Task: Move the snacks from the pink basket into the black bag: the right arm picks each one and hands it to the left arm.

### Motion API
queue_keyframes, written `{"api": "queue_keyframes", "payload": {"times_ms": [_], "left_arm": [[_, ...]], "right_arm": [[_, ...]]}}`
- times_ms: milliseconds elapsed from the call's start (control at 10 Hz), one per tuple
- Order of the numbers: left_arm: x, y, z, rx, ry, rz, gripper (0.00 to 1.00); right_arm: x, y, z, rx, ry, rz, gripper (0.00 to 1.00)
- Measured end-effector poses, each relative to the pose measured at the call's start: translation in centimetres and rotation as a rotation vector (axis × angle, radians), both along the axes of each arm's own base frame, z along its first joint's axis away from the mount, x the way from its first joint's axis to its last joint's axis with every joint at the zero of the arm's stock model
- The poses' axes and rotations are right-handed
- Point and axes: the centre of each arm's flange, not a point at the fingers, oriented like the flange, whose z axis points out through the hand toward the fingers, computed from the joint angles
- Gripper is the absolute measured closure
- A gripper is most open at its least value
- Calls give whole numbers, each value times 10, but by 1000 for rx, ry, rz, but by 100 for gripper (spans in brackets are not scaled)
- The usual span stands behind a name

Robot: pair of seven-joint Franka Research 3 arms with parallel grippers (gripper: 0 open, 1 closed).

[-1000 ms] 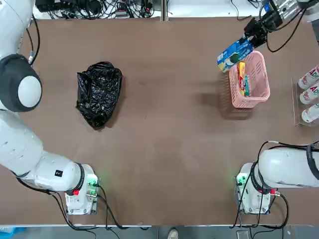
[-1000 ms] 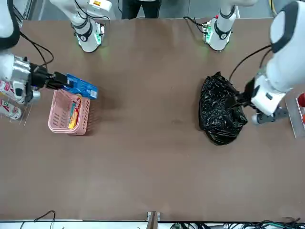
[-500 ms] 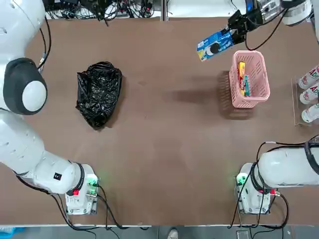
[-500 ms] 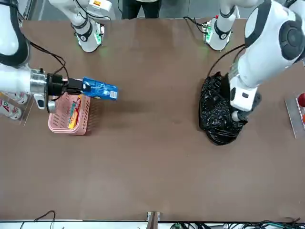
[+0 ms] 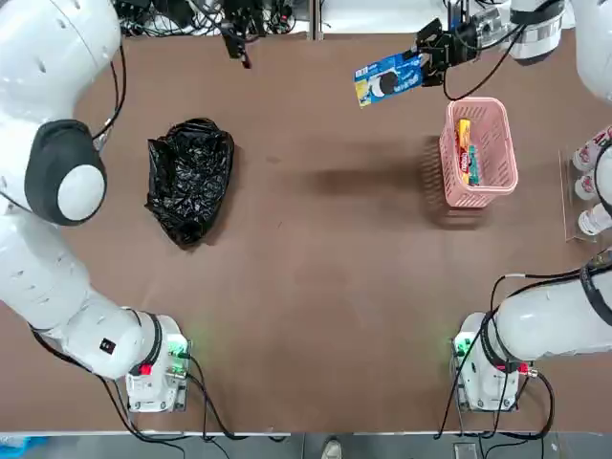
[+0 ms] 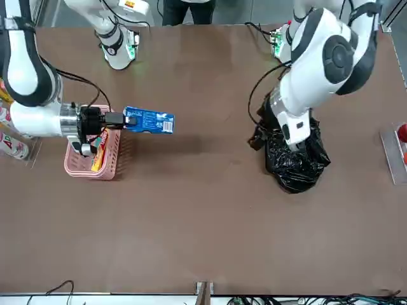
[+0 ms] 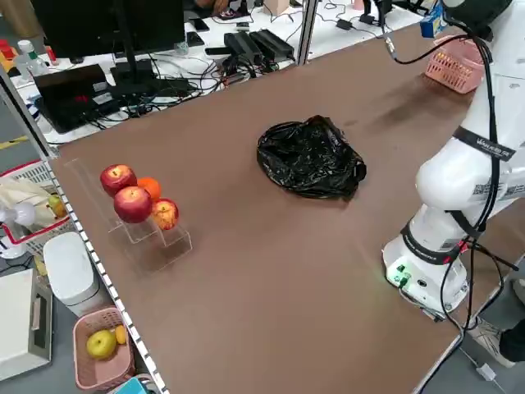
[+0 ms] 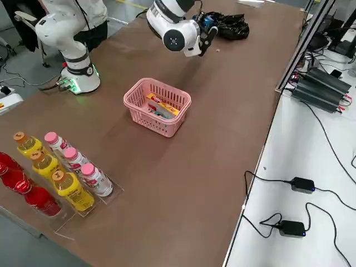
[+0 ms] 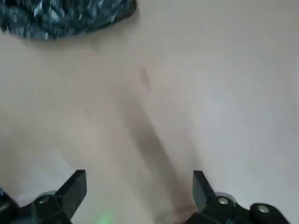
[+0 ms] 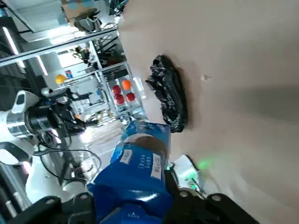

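The brown table (image 5: 316, 316) fills most of the overhead picture. Left of centre on it I can see a crumpled black bag (image 5: 190, 182); toward the upper right sits a pink basket (image 5: 479, 154). At the right edge there's a clear tray (image 5: 570, 225). Over in the left side view, another clear tray (image 7: 156, 250) lies at the table's left part, and both robot arm bases stand along the overhead picture's lower edge.

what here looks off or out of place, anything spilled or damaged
Nothing stands out: the bag is wrinkled but shows no tear, the basket stands upright, and the right gripper holds the blue pack.
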Motion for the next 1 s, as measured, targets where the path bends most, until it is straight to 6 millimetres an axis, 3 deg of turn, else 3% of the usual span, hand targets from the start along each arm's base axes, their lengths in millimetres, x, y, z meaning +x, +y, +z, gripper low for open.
{"api": "queue_keyframes", "payload": {"times_ms": [300, 500, 700, 900, 1000], "left_arm": [[-12, -50, -8, 1, 92, 191, 0], [-6, -59, -10, -63, 144, 296, 0], [-4, -72, -27, -79, 178, 336, 0], [-15, -101, -39, -78, 189, 319, 0], [-16, -106, -41, -72, 186, 321, 0]], "right_arm": [[3, 28, -23, 87, 8, -49, 53], [-2, 56, -29, 143, -15, -98, 53], [-13, 86, -40, 176, -24, -134, 53], [-19, 105, -42, 213, -7, -164, 53], [-23, 113, -44, 229, 0, -182, 53]]}}
